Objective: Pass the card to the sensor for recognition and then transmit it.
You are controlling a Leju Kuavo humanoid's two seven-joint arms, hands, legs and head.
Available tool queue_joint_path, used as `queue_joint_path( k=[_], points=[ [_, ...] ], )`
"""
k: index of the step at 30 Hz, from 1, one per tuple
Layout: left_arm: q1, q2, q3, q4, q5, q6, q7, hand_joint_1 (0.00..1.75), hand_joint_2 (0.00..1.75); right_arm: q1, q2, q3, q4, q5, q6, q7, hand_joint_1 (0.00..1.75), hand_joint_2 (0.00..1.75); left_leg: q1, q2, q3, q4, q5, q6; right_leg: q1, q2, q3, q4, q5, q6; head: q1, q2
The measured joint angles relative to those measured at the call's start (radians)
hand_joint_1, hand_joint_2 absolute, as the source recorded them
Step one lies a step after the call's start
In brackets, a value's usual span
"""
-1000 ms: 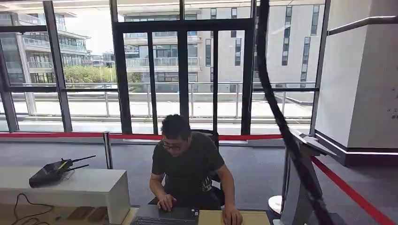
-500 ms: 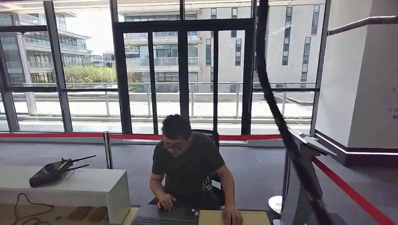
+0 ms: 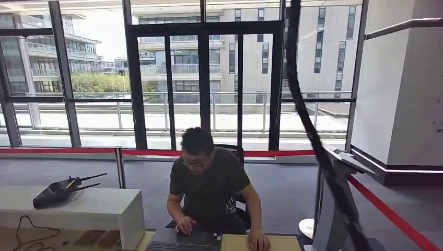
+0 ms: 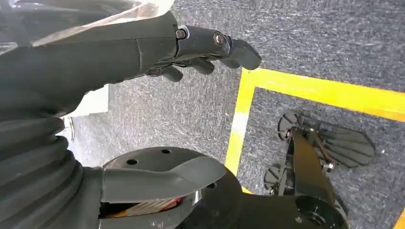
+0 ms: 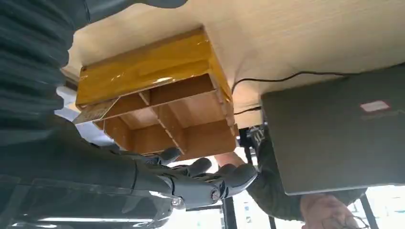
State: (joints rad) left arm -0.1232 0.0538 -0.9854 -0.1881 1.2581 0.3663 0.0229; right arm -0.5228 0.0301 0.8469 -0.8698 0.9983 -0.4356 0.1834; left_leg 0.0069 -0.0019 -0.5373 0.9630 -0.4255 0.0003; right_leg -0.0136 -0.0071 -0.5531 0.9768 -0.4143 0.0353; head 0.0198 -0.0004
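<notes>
Left hand hangs at your side over the floor, by the yellow tape. Its fingers are stretched out, well apart from the thumb, and hold nothing. I read it as parked clear of the job.

Right hand is the working one. It's up near the open face of the wooden box on the worktop. Its fingers are loosely extended, slightly curled, and nothing is in them. It isn't touching the box that I can see.

The card, as far as I can tell, is the pale flat piece sitting tilted at the edge of one box compartment, next to the hand. It's too small to confirm. The box stands with its compartments facing you, probably so a card can be drawn straight out.

So pickup is not yet done. Next you need a pinch on the card edge; it's thin and tilted, so expect slip.

The laptop sits just beside the box, cable running behind it. A person sits across the worktop working on it, one hand near its edge. Keep your reach clear of that.

The grey stand off to your right is probably the sensor; I can't confirm it.
</notes>
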Motion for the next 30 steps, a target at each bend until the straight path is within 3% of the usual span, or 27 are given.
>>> queue_joint_path(
  k=[8, 17, 30],
  points=[
    [0.001, 0.011, 0.000, 0.000, -0.019, -0.040, 0.003, 0.00, 1.75, -0.055, -0.021, -0.046, 0.060, 0.064, 0.006, 0.038, 0.00, 1.75, 0.000, 0.000, 0.000, 0.000, 0.000, 0.000, 0.000, 0.000, 0.000, 0.000, 0.001, 0.000, 0.000, 0.000],
    [0.002, 0.019, 0.000, 0.000, -0.026, -0.043, 0.011, 0.00, 1.75, -0.068, -0.055, -0.098, 0.055, 0.143, 0.083, 0.077, 0.00, 1.75, 0.000, 0.000, 0.000, 0.000, 0.000, 0.000, 0.000, 0.000, 0.000, 0.000, 0.001, 0.000, 0.000, 0.000],
    [0.002, 0.029, 0.000, 0.000, -0.037, -0.051, 0.013, 0.00, 1.75, -0.058, -0.083, -0.122, 0.040, 0.153, 0.117, 0.095, 0.00, 1.75, 0.000, 0.000, 0.000, 0.000, 0.000, 0.000, 0.000, 0.000, 0.000, 0.000, 0.001, 0.000, 0.000, 0.000]
  ],
)
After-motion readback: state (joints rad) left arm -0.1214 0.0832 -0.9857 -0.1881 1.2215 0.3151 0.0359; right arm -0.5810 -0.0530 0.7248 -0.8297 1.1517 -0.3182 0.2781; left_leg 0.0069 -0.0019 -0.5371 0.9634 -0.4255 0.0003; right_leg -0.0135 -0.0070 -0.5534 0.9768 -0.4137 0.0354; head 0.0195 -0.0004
